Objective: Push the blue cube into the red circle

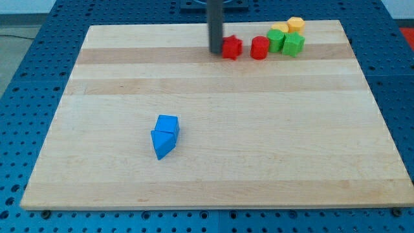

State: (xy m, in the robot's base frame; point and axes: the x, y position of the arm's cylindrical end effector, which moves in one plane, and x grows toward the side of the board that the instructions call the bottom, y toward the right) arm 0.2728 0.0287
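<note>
The blue cube sits on the wooden board, left of centre toward the view's bottom, touching a blue triangular block just below it. The red circle, a round red block, stands near the view's top, right of centre. My tip is at the view's top centre, just left of a red star-shaped block and almost touching it. The tip is far above and to the right of the blue cube.
To the right of the red circle lie two green blocks, with a yellow block and an orange-yellow block behind them. The wooden board rests on a blue perforated table.
</note>
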